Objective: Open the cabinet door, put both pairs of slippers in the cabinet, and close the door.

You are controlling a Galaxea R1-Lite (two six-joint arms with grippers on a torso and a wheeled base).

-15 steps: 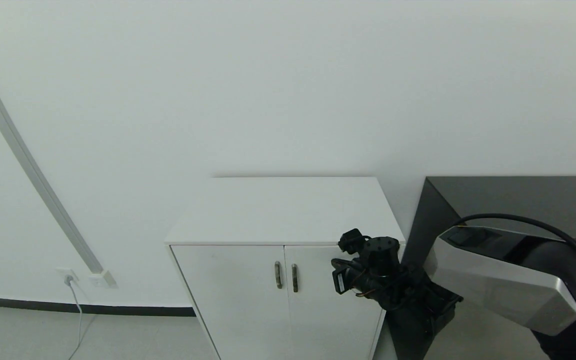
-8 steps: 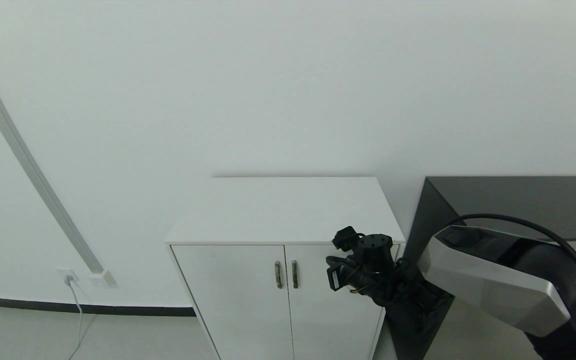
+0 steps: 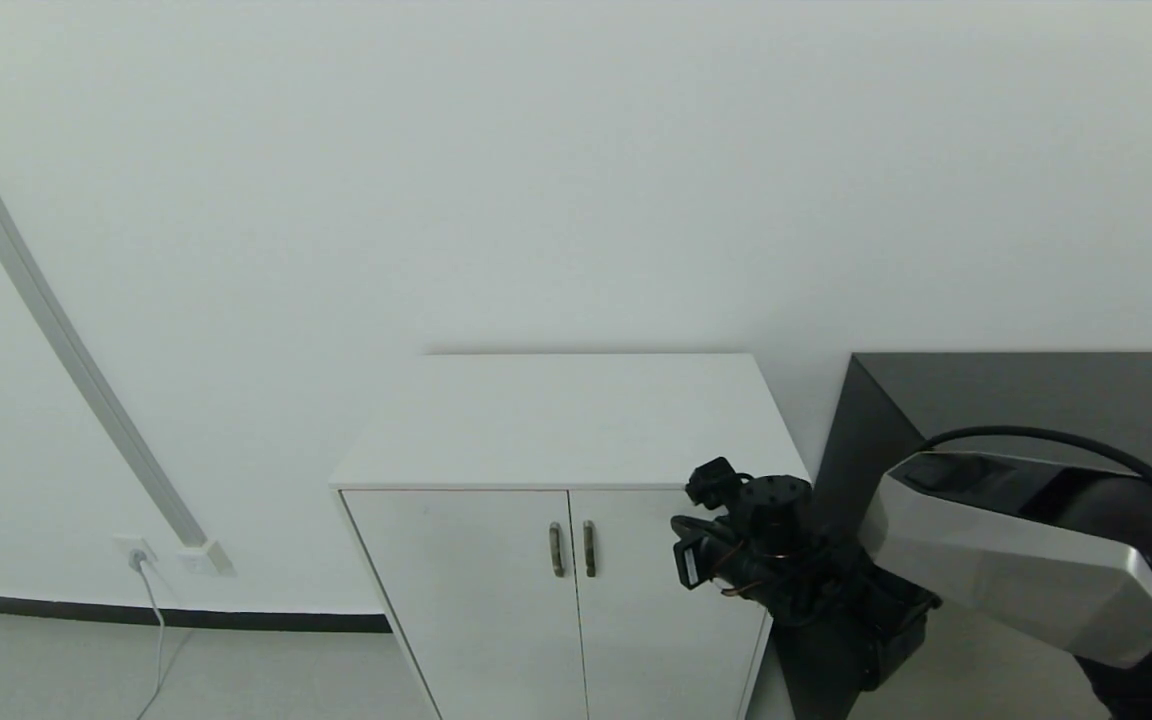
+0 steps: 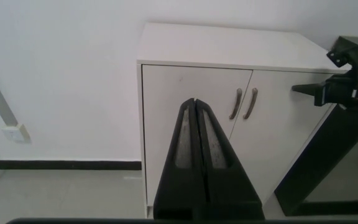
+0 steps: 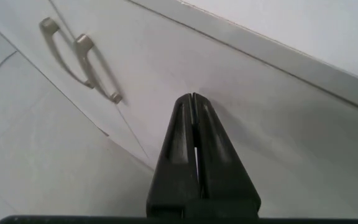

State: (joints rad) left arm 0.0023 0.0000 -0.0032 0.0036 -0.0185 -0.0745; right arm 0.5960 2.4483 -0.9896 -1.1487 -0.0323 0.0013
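The right gripper [image 5: 193, 98], fingers pressed together, hovers close before the right cabinet door [image 3: 626, 640], which is shut. Its handle [image 3: 589, 548] stands upright, a little to the gripper's left. The left gripper [image 4: 194, 102], likewise closed, hangs farther back, so the right arm is nearer

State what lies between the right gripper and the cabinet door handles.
Between right gripper and handles: only bare door panel, per right wrist view.
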